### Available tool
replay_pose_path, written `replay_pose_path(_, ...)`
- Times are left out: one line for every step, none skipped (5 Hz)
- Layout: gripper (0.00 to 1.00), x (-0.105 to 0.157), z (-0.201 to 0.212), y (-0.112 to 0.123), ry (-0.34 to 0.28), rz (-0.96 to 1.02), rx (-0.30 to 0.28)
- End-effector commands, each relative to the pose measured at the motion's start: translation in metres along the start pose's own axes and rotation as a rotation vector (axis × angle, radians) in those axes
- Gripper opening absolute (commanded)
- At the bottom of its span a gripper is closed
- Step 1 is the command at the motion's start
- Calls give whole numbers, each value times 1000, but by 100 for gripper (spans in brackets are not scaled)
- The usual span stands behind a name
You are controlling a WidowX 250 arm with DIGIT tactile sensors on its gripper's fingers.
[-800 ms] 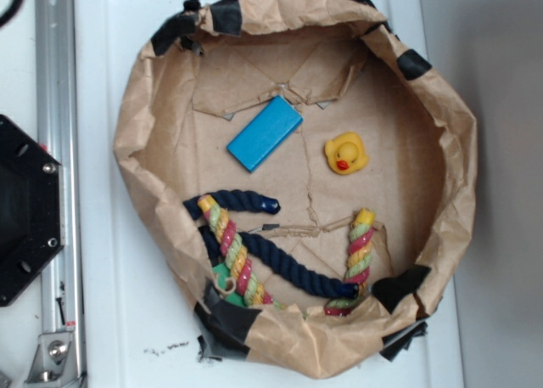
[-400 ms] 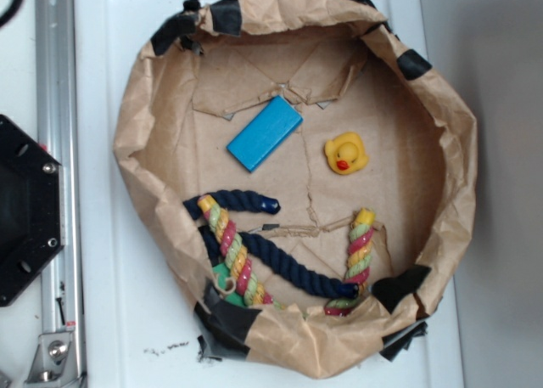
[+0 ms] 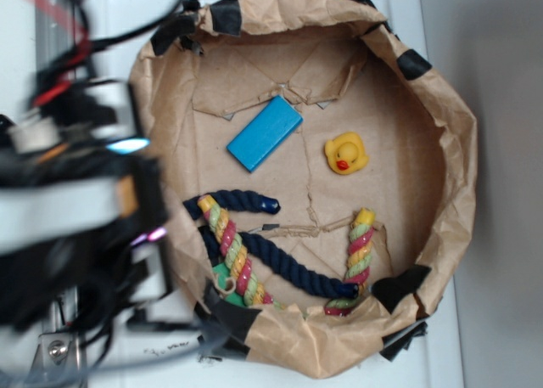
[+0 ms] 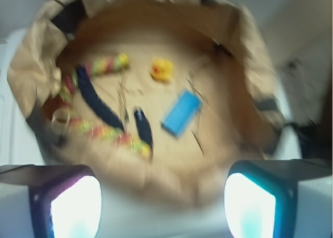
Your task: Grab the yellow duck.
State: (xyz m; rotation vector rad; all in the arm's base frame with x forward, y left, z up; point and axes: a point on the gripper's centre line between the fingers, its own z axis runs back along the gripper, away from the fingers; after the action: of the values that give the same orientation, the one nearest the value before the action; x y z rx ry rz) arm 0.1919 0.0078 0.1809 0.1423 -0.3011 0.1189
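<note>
From the left of the overhead view I see my arm [image 3: 76,210] as a blurred dark mass with cables, over the left rim of the brown paper basin [image 3: 458,176]. I cannot place the gripper [image 4: 161,196] there, but the wrist view shows its two fingers spread wide at the bottom corners, with nothing between them.

Moving right inside the basin, a striped pink-green-yellow rope [image 3: 231,254] and a navy rope [image 3: 284,265] lie tangled along the near-left floor. The blue rectangular block [image 3: 265,133] lies diagonally near the middle. The yellow duck [image 3: 345,154] sits just right of the block, apart from it, upright on bare paper with its beak pointing near.

So the duck lies well to the right of my gripper, across the basin, past the block. I judge the approach has barely begun. In the wrist view the duck [image 4: 162,70] appears ahead, slightly left of the block.
</note>
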Motion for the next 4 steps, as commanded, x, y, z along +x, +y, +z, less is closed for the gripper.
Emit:
replay_pose_path(100,23,-25,3,-52,-54,-57)
replay_pose_path(100,23,-25,3,-52,-54,-57)
replay_pose_path(100,23,-25,3,-52,-54,-57)
replay_pose_path(100,33,-65,16,-70,-69,-90)
